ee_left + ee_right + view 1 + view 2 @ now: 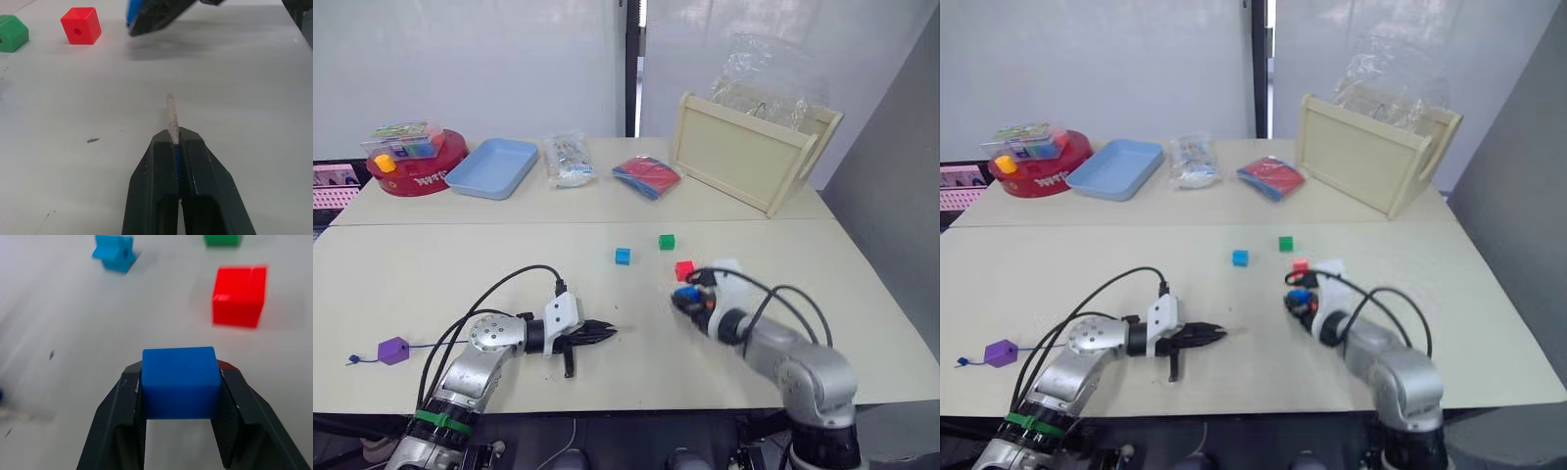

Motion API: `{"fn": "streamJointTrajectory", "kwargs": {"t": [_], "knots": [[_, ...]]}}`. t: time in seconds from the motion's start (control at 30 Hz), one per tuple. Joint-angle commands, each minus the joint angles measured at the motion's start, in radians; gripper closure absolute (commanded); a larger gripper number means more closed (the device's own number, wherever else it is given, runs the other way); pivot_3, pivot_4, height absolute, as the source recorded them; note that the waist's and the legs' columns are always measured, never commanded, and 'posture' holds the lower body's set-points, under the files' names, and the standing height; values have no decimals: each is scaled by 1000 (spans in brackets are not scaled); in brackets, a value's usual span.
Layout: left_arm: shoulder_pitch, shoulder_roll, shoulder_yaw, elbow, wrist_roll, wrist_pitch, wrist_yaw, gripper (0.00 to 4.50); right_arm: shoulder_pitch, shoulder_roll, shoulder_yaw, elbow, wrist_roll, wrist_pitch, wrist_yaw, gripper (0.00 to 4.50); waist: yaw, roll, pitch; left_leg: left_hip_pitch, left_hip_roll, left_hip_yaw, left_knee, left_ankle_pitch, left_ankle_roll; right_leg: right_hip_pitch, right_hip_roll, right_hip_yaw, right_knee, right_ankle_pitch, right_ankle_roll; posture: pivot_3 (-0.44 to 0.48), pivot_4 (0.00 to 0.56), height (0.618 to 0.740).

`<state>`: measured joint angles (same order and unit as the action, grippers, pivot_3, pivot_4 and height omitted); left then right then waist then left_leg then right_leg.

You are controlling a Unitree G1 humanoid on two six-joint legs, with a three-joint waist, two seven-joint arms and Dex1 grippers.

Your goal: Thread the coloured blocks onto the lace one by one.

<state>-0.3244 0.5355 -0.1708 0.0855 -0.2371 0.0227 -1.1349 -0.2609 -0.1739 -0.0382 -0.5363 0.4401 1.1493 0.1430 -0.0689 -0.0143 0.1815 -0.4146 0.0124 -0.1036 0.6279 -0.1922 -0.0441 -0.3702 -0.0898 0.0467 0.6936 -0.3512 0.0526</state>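
The left gripper (174, 142) is pinching the lace (171, 115) just behind its pale tip while the right gripper (179, 382) is clamping the blue block (179, 382) nearby, so I reckon a slight misalignment could be making the stiff tip miss the hole.

Head stereo pair looks down over table (431, 264); wrist cameras sit close, sharing red block (80, 25).

Red round tin (419, 171), blue tray (493, 166), wooden crate (753, 148).

Three blocks (661, 254) sit mid-table, a threaded block (393, 350) far left, tray (491, 167) behind.
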Motion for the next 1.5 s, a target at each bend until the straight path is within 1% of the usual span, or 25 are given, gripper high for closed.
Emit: {"fn": "streamJointTrajectory", "kwargs": {"t": [0.03,0.07,0.1,0.2,0.23,0.27,0.3,0.33,0.37,0.43,0.47,0.5,0.6,0.67,0.7,0.73,0.83,1.0,1.07,1.17,1.23,1.37,1.4,1.5], "knots": [[-22,-6,-4,6,-8,-23,-25,4500,33,62,-31,-36,30,33,-36,2789,0,0,0,0,0,0,0,0,0,0,0,0,0,0,0,0,150,740],[-25,-6,-5,11,-7,-26,-29,4500,37,85,-46,-34,43,54,-41,2261,0,0,0,0,0,0,0,0,0,0,0,0,0,0,0,0,150,740],[-28,-7,-5,15,-6,-28,-32,4500,37,103,-60,-34,56,74,-43,1999,0,0,0,0,0,0,0,0,0,0,0,0,0,0,0,0,150,740],[-37,-11,-7,27,-3,-31,-39,4500,17,114,-96,-47,95,130,-29,944,1,0,0,1,0,0,0,0,0,0,0,0,0,0,0,0,150,740],[-40,-12,-8,30,-1,-29,-40,4500,6,114,-113,-52,110,148,-23,670,1,0,0,1,0,0,0,0,0,0,0,0,0,0,0,0,150,740],[-43,-13,-9,33,0,-28,-40,4500,-6,106,-129,-58,127,165,-15,247,2,0,0,0,0,0,0,0,0,0,0,0,0,0,0,0,150,740],[-45,-15,-9,36,1,-27,-40,4500,-19,93,-142,-64,142,181,-4,23,2,0,0,0,0,0,0,0,0,0,0,0,0,0,0,0,150,740],[-45,-16,-8,36,0,-26,-38,4500,-32,77,-152,-71,153,191,7,23,2,0,0,0,0,0,0,0,0,0,0,0,0,0,0,0,150,740],[-44,-19,-6,34,0,-26,-35,4500,-55,33,-151,-80,165,182,40,23,2,0,0,0,0,0,0,0,0,0,0,0,0,0,0,0,150,740],[-43,-22,-4,32,0,-25,-31,4500,-81,-21,-148,-86,182,167,77,23,3,0,0,0,-1,0,0,0,0,0,0,0,0,0,0,0,150,740],[-40,-24,-4,28,1,-25,-29,4500,-112,-82,-134,-86,191,141,128,23,3,0,0,0,-1,0,0,0,0,0,0,0,0,0,0,0,150,740],[-37,-26,-4,25,1,-25,-25,4500,-144,-179,-84,-88,175,77,217,23,3,0,0,0,0,0,0,0,0,0,0,0,0,0,0,0,150,740],[-27,-32,-2,13,3,-24,-12,4500,-201,-477,119,-68,72,-157,510,23,1,1,0,0,-1,0,1,0,0,0,0,0,-1,0,0,0,150,740],[-21,-35,0,7,3,-24,-4,4500,-226,-617,250,-1,-27,-366,707,23,1,0,0,0,1,-1,1,0,1,1,1,-1,-3,0,0,0,150,740],[-17,-36,-1,5,3,-25,-1,4500,-248,-659,305,54,-73,-459,791,23,0,0,0,0,1,-1,0,0,1,1,1,-2,-4,0,0,0,150,740],[-12,-35,-2,2,4,-27,1,4500,-285,-684,364,135,-131,-553,861,23,-3,0,0,0,1,-1,0,-1,1,2,1,-2,-5,0,0,0,150,740],[-5,-32,-3,-4,7,-30,3,4500,-361,-690,453,306,-234,-736,978,23,-1,0,0,0,1,0,1,0,1,2,1,-1,-5,0,0,0,150,740],[2,-21,9,-34,5,-21,20,4500,-452,-612,518,545,-318,-900,1096,23,1,0,0,-1,0,0,2,0,1,2,0,-1,-5,0,0,0,150,740],[12,-14,6,-47,13,-24,26,4500,-479,-578,516,627,-328,-913,1126,23,1,0,0,-1,0,0,2,0,0,2,0,-1,-5,0,0,0,150,740],[26,-11,5,-60,15,-22,34,4500,-506,-552,518,718,-358,-936,1160,839,2,0,0,-1,0,0,2,0,0,2,0,-1,-6,0,0,0,150,740],[30,-11,5,-70,11,-19,36,4500,-508,-547,514,737,-372,-933,1177,1533,4,0,0,-1,0,0,2,0,0,2,0,-1,-6,0,0,0,150,740],[35,-12,6,-87,2,-15,35,4500,-494,-525,476,702,-336,-856,1181,2899,6,0,0,-1,0,0,3,0,0,3,0,-1,-6,0,0,0,150,740],[37,-12,6,-91,0,-14,34,4500,-485,-525,469,676,-329,-826,1178,3179,6,0,0,-1,0,0,3,0,0,3,0,-1,-5,0,0,0,150,740],[39,-13,5,-102,-5,-11,29,4500,-460,-520,447,585,-314,-716,1154,3198,6,0,0,-1,0,0,3,0,0,2,0,-1,-5,0,0,0,150,740]]}}
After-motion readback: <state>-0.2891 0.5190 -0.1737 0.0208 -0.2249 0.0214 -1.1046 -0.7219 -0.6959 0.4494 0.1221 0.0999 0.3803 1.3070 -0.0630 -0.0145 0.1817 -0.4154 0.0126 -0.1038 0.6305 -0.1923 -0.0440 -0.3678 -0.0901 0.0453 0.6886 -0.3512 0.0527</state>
